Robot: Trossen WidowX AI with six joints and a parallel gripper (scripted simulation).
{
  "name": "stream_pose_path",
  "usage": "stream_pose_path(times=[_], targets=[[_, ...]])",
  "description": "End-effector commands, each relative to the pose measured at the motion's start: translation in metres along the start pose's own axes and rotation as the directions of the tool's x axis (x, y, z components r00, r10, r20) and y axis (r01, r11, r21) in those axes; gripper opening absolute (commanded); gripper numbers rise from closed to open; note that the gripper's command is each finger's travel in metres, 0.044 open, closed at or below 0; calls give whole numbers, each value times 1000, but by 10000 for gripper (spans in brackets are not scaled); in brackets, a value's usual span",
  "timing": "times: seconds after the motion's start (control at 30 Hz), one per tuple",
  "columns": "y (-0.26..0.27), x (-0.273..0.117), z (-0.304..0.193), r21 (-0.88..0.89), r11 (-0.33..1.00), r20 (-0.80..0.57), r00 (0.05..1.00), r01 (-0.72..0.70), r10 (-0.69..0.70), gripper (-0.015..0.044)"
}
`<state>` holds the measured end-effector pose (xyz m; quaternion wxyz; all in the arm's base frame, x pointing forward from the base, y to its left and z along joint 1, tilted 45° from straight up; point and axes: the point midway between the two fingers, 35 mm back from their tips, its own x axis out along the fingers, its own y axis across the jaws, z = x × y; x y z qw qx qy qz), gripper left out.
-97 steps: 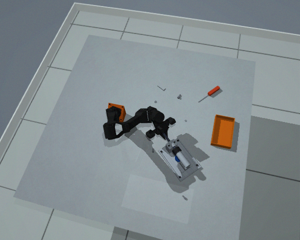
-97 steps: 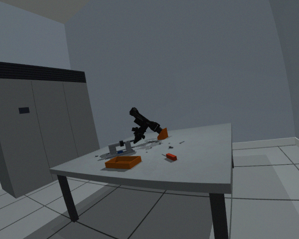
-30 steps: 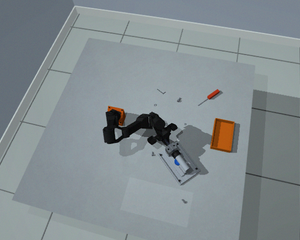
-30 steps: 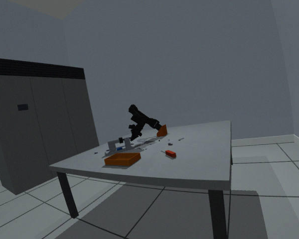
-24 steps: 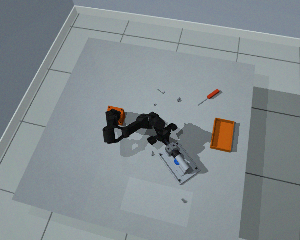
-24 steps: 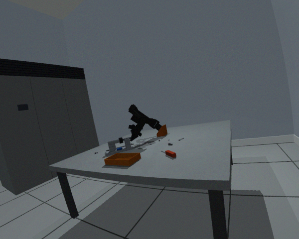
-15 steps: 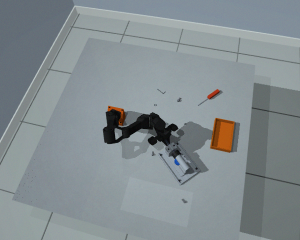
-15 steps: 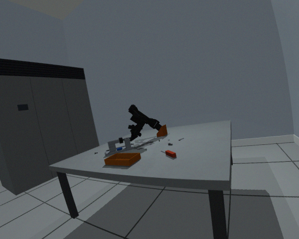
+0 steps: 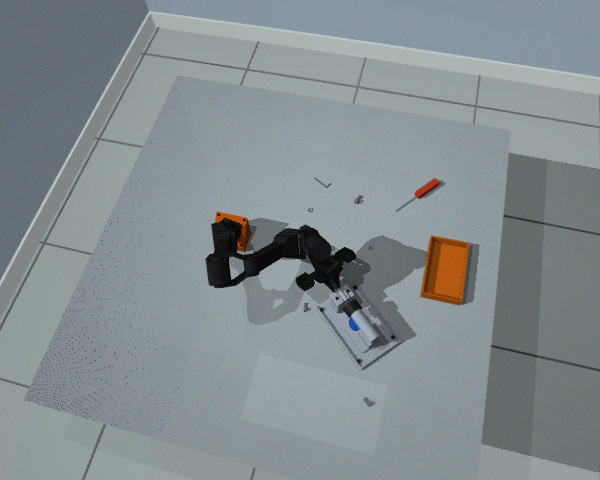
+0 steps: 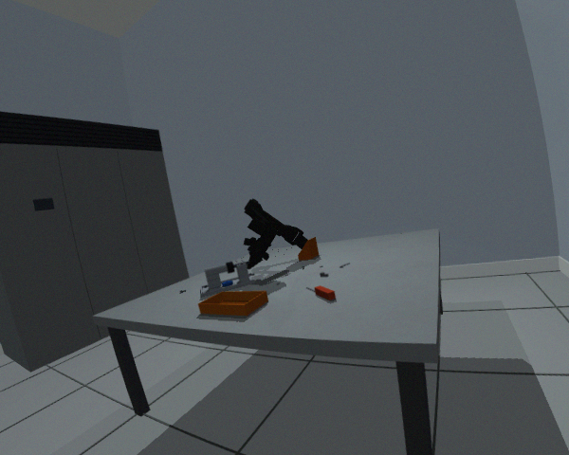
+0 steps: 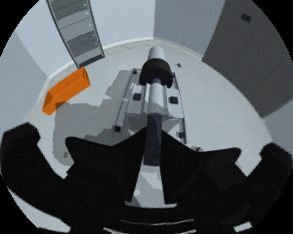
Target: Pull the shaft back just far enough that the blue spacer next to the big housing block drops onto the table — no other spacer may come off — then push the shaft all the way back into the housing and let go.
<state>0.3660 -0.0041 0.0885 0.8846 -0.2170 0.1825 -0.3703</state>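
- Landmark: the housing block (image 9: 367, 327) (image 10: 212, 279) (image 11: 156, 53), at the far end of the base plate (image 9: 336, 331) from the arm.
- Jaws: the gripper (image 9: 332, 280) (image 10: 250, 264) (image 11: 152, 131) has its jaws pinched on the dark end of the shaft (image 9: 334, 284) (image 11: 153, 143), on the side facing away from the housing block.
- Blue spacer (image 9: 353, 323) (image 10: 227, 283): low down beside the housing block, below the shaft line. It appears to be off the shaft; whether it rests on the base plate or the table cannot be confirmed.
- Black spacer (image 9: 350, 307) (image 10: 230, 266) (image 11: 156, 73): up on the shaft line, between the housing block and the near support (image 9: 338, 301) (image 10: 244, 273). It must remain there.
- Insertion depth: not determinable from these views. The judged next operation is a straight push toward the housing block, followed by release.
- Handling: the shaft should behave as stiff and smooth. Retain the hold on its dark end, aligned with the bore; a skewed push may bind, and a weak pinch may slip. Further withdrawal could release the black spacer.
- Container: the orange tray (image 9: 464, 273) (image 10: 233, 310) (image 11: 67, 93) stands apart from the housing block, with no contents visible from above. It is not required.
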Motion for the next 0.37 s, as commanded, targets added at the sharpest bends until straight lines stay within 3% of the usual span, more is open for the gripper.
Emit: stream_pose_path(times=[0.0, 0.33], targets=[[0, 0, 0, 0, 1000, 0, 1000, 0, 0, 53], [0, 0, 0, 0, 1000, 0, 1000, 0, 0, 315]])
